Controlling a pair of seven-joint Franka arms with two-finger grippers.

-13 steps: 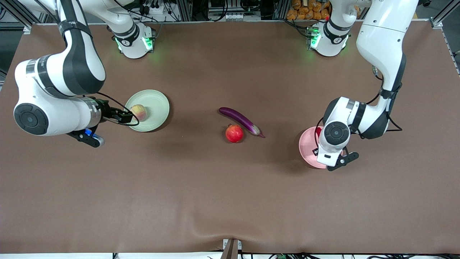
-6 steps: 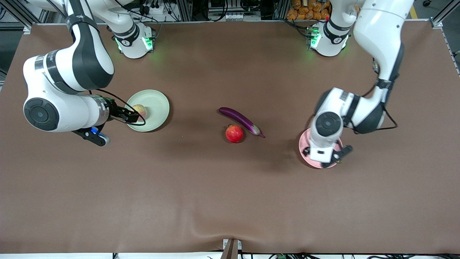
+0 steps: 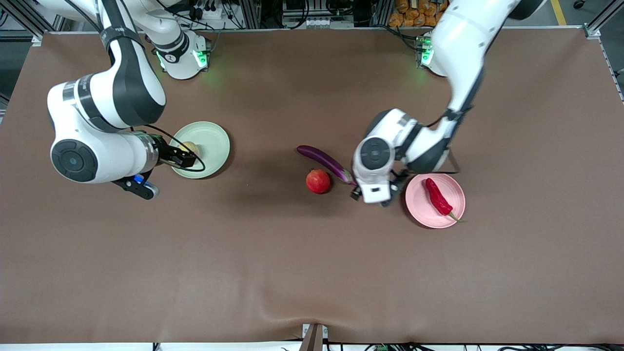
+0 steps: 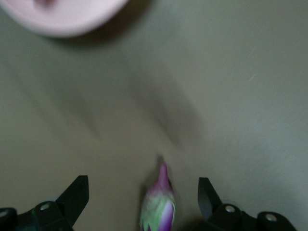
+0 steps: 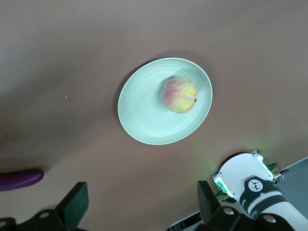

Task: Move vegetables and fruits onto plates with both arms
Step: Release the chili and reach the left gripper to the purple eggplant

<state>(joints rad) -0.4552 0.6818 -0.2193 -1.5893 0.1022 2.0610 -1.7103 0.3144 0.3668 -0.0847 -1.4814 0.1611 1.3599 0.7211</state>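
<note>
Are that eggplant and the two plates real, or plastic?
Hard to say. The eggplant looks glossy, smooth, evenly purple, possibly a plastic replica. The green plate and pink plate look matte, without glare, perhaps plastic or unglazed ceramic.

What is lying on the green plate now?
A peach lies on the green plate. From the front the right gripper, open, covers part of it.

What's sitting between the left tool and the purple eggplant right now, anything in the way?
Nothing visible. The open left tool hangs right over the stem end of the long glossy purple eggplant, with only bare brown table around it. The round red pomegranate lies beside the eggplant, nearer the front camera.
</note>
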